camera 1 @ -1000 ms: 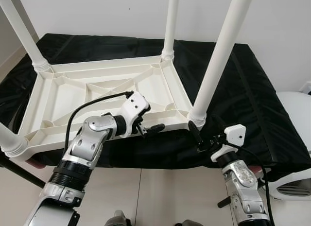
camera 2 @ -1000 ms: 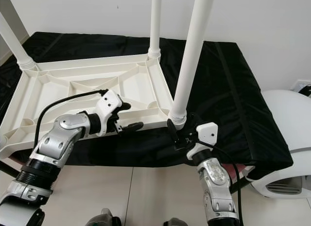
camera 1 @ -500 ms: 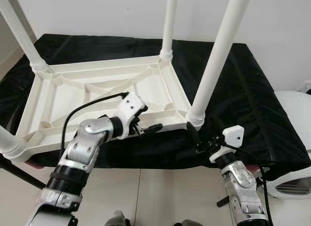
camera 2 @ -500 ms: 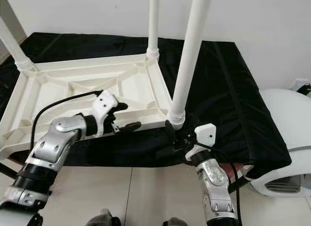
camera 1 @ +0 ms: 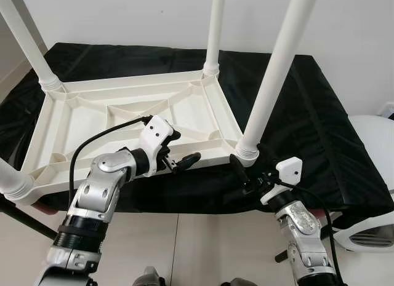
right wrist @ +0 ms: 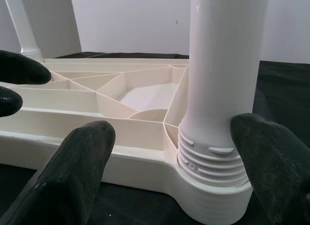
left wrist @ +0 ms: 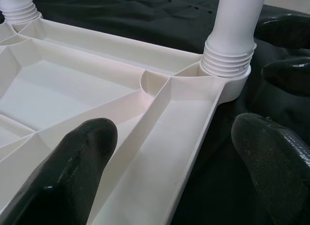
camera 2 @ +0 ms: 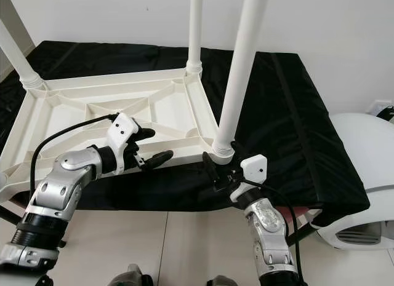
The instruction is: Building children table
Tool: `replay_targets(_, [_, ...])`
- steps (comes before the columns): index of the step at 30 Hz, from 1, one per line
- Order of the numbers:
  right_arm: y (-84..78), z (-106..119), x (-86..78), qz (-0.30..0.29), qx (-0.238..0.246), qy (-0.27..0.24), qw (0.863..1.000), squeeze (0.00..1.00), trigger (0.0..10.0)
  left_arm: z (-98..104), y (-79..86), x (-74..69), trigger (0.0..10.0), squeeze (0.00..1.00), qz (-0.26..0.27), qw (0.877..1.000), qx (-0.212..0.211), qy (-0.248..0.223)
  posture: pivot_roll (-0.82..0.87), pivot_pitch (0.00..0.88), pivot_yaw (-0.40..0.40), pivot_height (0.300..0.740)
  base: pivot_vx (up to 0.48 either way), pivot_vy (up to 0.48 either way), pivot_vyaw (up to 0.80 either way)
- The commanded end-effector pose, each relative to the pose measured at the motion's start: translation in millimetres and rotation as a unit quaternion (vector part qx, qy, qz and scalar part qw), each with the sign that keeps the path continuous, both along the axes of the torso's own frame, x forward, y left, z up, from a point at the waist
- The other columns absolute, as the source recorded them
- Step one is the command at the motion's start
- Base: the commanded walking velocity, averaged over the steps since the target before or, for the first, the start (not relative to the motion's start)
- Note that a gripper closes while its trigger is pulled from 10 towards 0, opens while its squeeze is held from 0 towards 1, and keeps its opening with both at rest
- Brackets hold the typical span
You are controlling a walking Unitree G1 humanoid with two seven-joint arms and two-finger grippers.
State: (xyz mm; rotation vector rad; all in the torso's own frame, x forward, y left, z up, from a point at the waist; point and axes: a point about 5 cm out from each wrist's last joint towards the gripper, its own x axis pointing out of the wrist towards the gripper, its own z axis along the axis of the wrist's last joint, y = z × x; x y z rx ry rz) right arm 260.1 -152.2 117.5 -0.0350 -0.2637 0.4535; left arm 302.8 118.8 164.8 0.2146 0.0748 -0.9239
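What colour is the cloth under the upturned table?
Black cloth, clearest in the left eye view.

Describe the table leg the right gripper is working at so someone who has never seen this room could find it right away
An upturned white table top lies on a black-covered surface against the wall, with legs rising from its corners. The one meant is the near leg at the corner on the robot's right. Unlike the others, it has the open right gripper at its ribbed base.
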Motion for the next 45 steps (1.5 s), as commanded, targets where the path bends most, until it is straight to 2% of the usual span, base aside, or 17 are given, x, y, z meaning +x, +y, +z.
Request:
replay_targets(1, [8.1, -0.1, 1.2, 0.033, 0.002, 0.002, 0.999, 0.00, 10.0, -1.2, 10.5, 3.6, 10.0, 0.00, 0.096, 0.995, -0.003, -0.010, 0.01, 0.000, 0.000, 0.740, 0.000, 0.000, 0.00])
replay_targets(6, [8.8, -2.0, 0.1, 0.059, -0.009, 0.008, 0.998, 0.00, 10.0, -7.1, 17.5, -6.5, 10.0, 0.00, 0.112, 0.994, -0.003, 0.000, 0.03, 0.000, 0.000, 0.740, 0.000, 0.000, 0.00])
replay_targets(10, [7.9, -2.9, -0.8, 0.060, -0.010, 0.010, 0.998, 0.00, 10.0, -8.6, 19.0, -9.3, 10.0, 0.00, 0.115, 0.993, -0.004, 0.003, 0.03, 0.000, 0.000, 0.740, 0.000, 0.000, 0.00])
replay_targets(11, [6.1, -5.1, -3.3, 0.063, -0.012, 0.016, 0.998, 0.00, 10.0, -14.1, 21.9, -15.6, 10.0, 0.00, 0.120, 0.993, -0.005, 0.015, 0.03, 0.030, 0.007, 0.740, 0.000, 0.000, 0.00])
replay_targets(14, [5.9, -7.1, -4.6, 0.067, -0.011, 0.020, 0.997, 0.00, 10.0, -17.2, 23.6, -19.5, 10.0, 0.00, 0.123, 0.992, -0.004, 0.022, 0.03, 0.032, 0.008, 0.740, 0.000, 0.000, 0.00])
replay_targets(21, [8.9, -11.2, -8.1, 0.089, -0.013, 0.029, 0.996, 0.00, 10.0, -17.6, 28.2, -21.3, 10.0, 0.00, 0.133, 0.991, 0.000, 0.026, 0.04, 0.037, 0.008, 0.740, 0.000, 0.000, 0.00])
replay_targets(24, [9.5, -14.7, -9.2, 0.099, -0.016, 0.037, 0.994, 0.00, 10.0, -19.6, 33.1, -21.4, 10.0, 0.00, 0.157, 0.987, -0.007, 0.028, 0.04, 0.036, 0.006, 0.740, 0.000, 0.000, 0.00])
replay_targets(26, [10.5, -17.2, -7.5, 0.109, -0.017, 0.042, 0.993, 0.00, 10.0, -22.2, 37.6, -21.1, 10.0, 0.00, 0.200, 0.979, -0.028, 0.028, 0.04, 0.032, -0.003, 0.740, 0.000, 0.000, 0.00])
replay_targets(30, [11.8, -17.8, -4.0, 0.119, -0.019, 0.045, 0.992, 0.00, 10.0, -25.6, 40.8, -22.5, 10.0, 0.00, 0.239, 0.970, -0.045, 0.030, 0.05, 0.027, -0.015, 0.740, 0.000, 0.000, 0.00])
replay_targets(34, [12.2, -17.5, -1.6, 0.123, -0.021, 0.045, 0.991, 0.00, 10.0, -26.8, 43.7, -23.4, 10.0, 0.00, 0.261, 0.964, -0.048, 0.026, 0.07, 0.020, -0.026, 0.740, 0.000, 0.000, 0.00])
replay_targets(40, [14.7, -17.2, 2.0, 0.135, -0.025, 0.045, 0.989, 0.00, 10.0, -26.1, 50.1, -26.0, 10.0, 0.00, 0.319, 0.944, -0.079, 0.003, 0.08, 0.013, -0.043, 0.740, 0.000, 0.000, 0.00])
replay_targets(42, [14.7, -17.2, 2.0, 0.135, -0.025, 0.045, 0.989, 0.00, 10.0, -26.1, 50.1, -26.0, 10.0, 0.00, 0.319, 0.944, -0.079, 0.003, 0.08, 0.013, -0.043, 0.740, 0.000, 0.000, 0.00])
replay_targets(44, [16.8, -17.3, 4.3, 0.134, -0.021, 0.044, 0.990, 0.00, 10.0, -28.2, 51.0, -29.4, 10.0, 0.00, 0.343, 0.935, -0.092, -0.011, 0.09, 0.004, -0.051, 0.740, 0.000, 0.000, 0.00])
replay_targets(45, [16.8, -17.3, 4.3, 0.134, -0.021, 0.044, 0.990, 0.00, 10.0, -28.2, 51.0, -29.4, 10.0, 0.00, 0.343, 0.935, -0.092, -0.011, 0.09, 0.004, -0.051, 0.740, 0.000, 0.000, 0.00])
